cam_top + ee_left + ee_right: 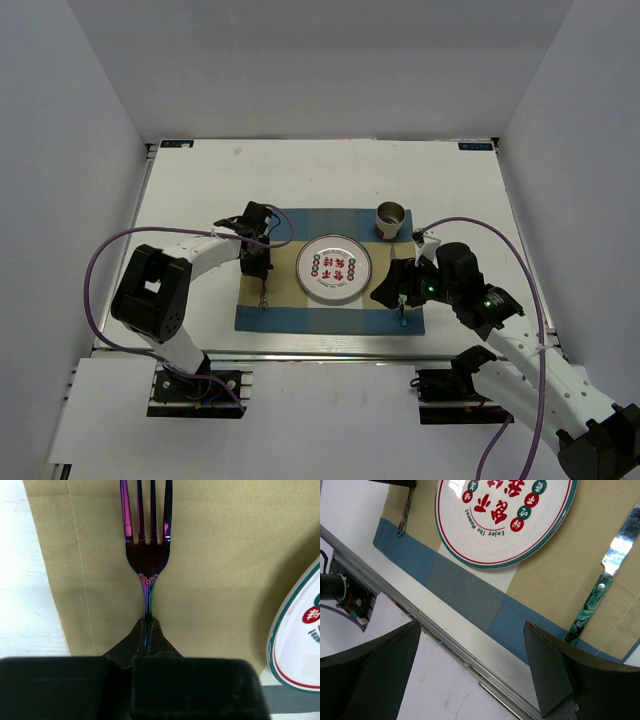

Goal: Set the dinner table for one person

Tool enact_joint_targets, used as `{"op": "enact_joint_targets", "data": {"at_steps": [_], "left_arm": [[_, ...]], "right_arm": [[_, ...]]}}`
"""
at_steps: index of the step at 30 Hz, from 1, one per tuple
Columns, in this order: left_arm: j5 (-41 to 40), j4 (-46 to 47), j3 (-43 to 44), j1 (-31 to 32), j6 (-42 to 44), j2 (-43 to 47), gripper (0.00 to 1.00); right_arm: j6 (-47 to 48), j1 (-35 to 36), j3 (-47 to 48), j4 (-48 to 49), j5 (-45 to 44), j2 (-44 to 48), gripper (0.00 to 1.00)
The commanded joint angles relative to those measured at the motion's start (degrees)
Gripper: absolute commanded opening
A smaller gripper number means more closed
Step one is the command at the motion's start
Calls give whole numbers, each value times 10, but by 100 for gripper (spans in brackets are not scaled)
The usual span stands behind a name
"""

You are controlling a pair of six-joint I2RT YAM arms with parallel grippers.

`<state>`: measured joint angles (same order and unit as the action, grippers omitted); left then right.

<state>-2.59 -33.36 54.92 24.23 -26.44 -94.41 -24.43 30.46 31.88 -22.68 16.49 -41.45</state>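
Note:
On the white dinner table point(200, 190) lies a blue-and-tan placemat point(300, 318) with a white plate point(334, 268) printed in red at its middle. My left gripper point(146, 623) is shut on the handle of an iridescent purple fork point(146, 555). The fork rests on the tan cloth left of the plate point(300, 640), tines pointing away from the gripper. In the top view the left gripper point(261, 274) is over the fork point(263, 297). My right gripper point(470, 665) hangs open and empty above the right part of the placemat. A knife point(590, 605) with a green marbled handle lies right of the plate point(505, 515).
A metal cup point(390, 220) stands at the placemat's far right corner. The aluminium rail point(435, 635) of the front edge runs in front of the right gripper. White walls close in the table on three sides. The right gripper point(393, 290) covers most of the knife point(401, 321).

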Motion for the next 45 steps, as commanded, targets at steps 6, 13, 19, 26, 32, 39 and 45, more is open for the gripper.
{"op": "enact_joint_targets", "data": {"at_steps": [6,13,19,26,32,39,45], "left_arm": [[-17,-12,-14,20,-12,10,0],[-26,-27,-22,26,-23,39,0],[-25,-41,-23,31,-33,61,0],[-27,-57,-22,36,-35,78,0],[-28,-62,-26,42,-35,73,0],[-30,-64,-31,47,-41,61,0],[-38,-64,-34,47,-45,52,15]], "right_arm": [[3,2,-7,9,7,8,89],[2,3,-10,14,9,8,89],[2,3,-9,11,8,11,89],[0,2,-9,9,8,16,89],[0,1,-9,8,10,20,89],[-2,2,-12,7,10,25,89],[-1,2,-12,7,10,24,89]]}}
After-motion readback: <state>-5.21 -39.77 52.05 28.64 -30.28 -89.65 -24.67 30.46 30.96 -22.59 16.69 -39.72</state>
